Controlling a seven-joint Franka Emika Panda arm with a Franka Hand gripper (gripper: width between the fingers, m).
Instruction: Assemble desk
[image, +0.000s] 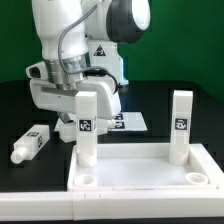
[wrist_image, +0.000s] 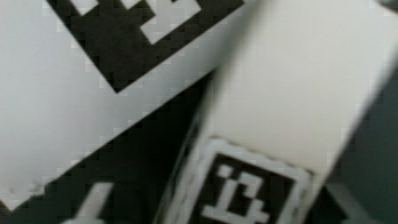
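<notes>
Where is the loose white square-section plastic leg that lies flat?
The loose leg lies on the black table at the exterior view's left, near the white rimmed panel's left edge.

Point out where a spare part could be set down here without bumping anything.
Free: the desk panel's floor between the two standing legs, and the table beyond the exterior view's right leg. Crowded: around that view's left leg, where the gripper sits, marker board behind.

— Where did the exterior camera sit?
— Low and near, before the panel (image: 140, 178), facing my arm (image: 70, 35) across the worktop (image: 25, 105).
— And your wrist camera?
— Close against one tagged leg (wrist_image: 294, 90), blurred; both views shared that leg (image: 86, 120).
</notes>
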